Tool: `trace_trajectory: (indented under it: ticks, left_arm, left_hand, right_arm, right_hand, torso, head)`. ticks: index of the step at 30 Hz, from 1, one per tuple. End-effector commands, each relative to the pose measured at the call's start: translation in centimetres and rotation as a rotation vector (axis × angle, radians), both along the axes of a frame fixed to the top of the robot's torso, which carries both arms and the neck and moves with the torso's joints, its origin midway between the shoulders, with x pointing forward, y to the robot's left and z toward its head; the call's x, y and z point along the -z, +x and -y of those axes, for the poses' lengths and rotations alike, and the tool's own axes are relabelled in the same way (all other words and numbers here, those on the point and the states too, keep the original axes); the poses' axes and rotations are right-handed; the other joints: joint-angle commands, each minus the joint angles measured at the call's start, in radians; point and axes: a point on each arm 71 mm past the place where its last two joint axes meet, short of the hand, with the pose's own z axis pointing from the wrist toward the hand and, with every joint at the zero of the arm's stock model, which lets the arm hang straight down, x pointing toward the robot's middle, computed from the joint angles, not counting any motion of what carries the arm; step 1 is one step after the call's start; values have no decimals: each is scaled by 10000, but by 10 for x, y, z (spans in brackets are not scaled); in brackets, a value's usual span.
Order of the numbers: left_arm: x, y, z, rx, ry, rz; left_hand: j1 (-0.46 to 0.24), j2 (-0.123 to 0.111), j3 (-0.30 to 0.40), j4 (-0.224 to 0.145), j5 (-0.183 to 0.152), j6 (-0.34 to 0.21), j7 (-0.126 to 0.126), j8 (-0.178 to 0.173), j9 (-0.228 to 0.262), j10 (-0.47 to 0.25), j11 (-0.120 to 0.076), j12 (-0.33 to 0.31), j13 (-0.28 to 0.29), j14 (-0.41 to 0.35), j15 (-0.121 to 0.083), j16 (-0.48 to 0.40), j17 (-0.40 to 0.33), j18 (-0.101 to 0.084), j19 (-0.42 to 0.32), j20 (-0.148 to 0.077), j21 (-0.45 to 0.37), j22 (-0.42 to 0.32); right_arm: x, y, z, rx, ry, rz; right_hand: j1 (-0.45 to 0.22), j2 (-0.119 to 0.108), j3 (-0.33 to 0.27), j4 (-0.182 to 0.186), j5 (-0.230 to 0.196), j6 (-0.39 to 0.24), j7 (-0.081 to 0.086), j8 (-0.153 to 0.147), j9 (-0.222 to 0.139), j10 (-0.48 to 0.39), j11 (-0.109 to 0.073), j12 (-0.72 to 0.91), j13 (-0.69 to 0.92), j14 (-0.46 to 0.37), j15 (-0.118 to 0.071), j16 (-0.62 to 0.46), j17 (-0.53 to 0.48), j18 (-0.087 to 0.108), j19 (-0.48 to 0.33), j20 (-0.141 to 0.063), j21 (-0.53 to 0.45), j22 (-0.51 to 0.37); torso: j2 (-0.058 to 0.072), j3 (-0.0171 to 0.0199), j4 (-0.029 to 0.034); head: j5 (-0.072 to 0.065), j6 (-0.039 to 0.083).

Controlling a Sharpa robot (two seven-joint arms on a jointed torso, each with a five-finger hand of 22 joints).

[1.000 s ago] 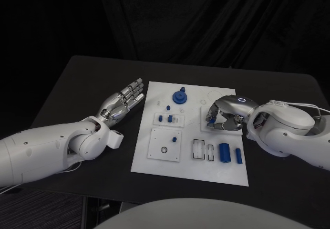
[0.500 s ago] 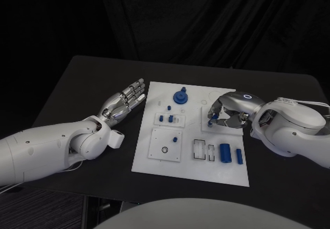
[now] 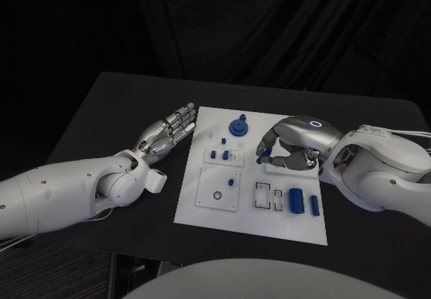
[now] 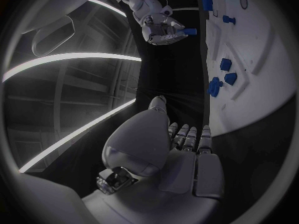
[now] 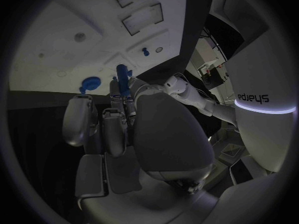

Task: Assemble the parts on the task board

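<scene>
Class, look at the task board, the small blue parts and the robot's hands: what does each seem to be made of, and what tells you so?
Task board: likely matte white plastic; flat, even, no glare.
Blue parts: probably moulded or printed plastic; solid uniform colour, dull sheen.
Right hand, holding a blue part, and left hand: silver and glossy, with highlights; metal or metallic-coated plastic, cannot tell which.

Task board at table centre. Left hand above table just beside board's left edge. Right hand over board's right half, holding peg. Round part near board's far edge. Two cylinders side by side near right edge, toward robot.
</scene>
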Motion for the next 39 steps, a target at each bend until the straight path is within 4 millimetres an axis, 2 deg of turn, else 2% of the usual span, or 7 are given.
trace_trajectory:
  ticks: [1,9,13,26,28,34,39]
  left_arm:
    - [-5,-2,3,184,-493,531]
    - [-4,-1,8,324,-552,484]
    - [-4,-1,11,403,-579,452]
    - [-3,0,15,625,-677,385]
    - [-3,0,16,671,-737,422]
    - [-4,0,18,751,-816,449]
    - [-4,0,18,780,-820,431]
  left_hand:
    - [104,16,61,3,37,35,65,32,14,-9,90,2,-1,12,67,-36,-12,60,21,77,-21,9]
    - [153,31,106,-8,43,20,116,29,12,2,156,28,3,12,122,-36,-12,40,27,109,-18,17]
    - [195,28,137,-26,13,17,158,29,12,8,204,48,6,12,163,-36,-12,21,32,129,-15,25]
    - [298,22,241,-47,-113,-75,305,18,0,64,478,184,25,12,449,-36,-12,-103,79,291,13,98]
    - [-40,136,138,120,-217,-66,305,20,2,89,528,233,29,12,523,-36,-12,-111,90,351,17,99]
    - [-418,283,2,131,-286,-38,329,27,7,132,548,321,41,12,528,-36,-12,-105,105,378,26,113]
    - [-439,302,-6,113,-243,135,478,63,36,147,556,347,43,12,531,-36,-12,-101,100,383,22,93]
  right_arm:
    - [-1,-6,-14,-753,-169,236]
    - [12,-19,-63,-2753,-945,1166]
    - [19,-25,-83,-3509,-1087,1498]
    - [42,-35,-102,-4212,-1389,1425]
    - [45,-36,-103,-4247,-1395,1472]
    - [51,-38,-103,-4300,-1468,1627]
    - [54,-38,-102,-4285,-1499,1685]
  right_hand:
    - [-62,-119,252,-187,-39,49,-9,19,16,414,-346,-34,-5,603,-100,-16,1186,-157,60,10,65,1712]
    - [-143,-191,327,-181,-99,-47,11,-67,27,433,-322,-198,-47,603,-85,-44,1155,-175,91,20,136,1731]
    - [-140,-202,364,-209,-112,-29,-1,-72,42,513,-341,-222,-46,610,-94,-35,1170,-172,88,20,125,1728]
    - [-232,-291,424,-272,-222,-78,8,-162,65,653,-347,-347,-36,596,-105,-79,1129,-164,66,6,86,1719]
    - [-232,-291,424,-272,-222,-78,8,-162,65,653,-347,-347,-36,596,-105,-79,1129,-164,66,6,86,1719]
    - [-247,-309,425,-280,-246,-62,2,-163,72,661,-349,-367,-36,591,-102,-91,1115,-159,53,8,55,1711]
    - [-264,-318,430,-285,-272,-29,-3,-154,85,666,-348,-392,-36,591,-101,-88,1122,-157,48,8,47,1709]
  torso:
    - [-4,-9,-7]
    - [11,-6,25]
    - [0,-8,7]
    - [3,-9,-14]
    - [3,-15,-10]
    - [-1,-24,-59]
    - [5,-19,-51]
  head:
    - [140,2]
    - [559,2]
    - [748,2]
    - [828,2]
    - [838,2]
    - [911,2]
    - [903,2]
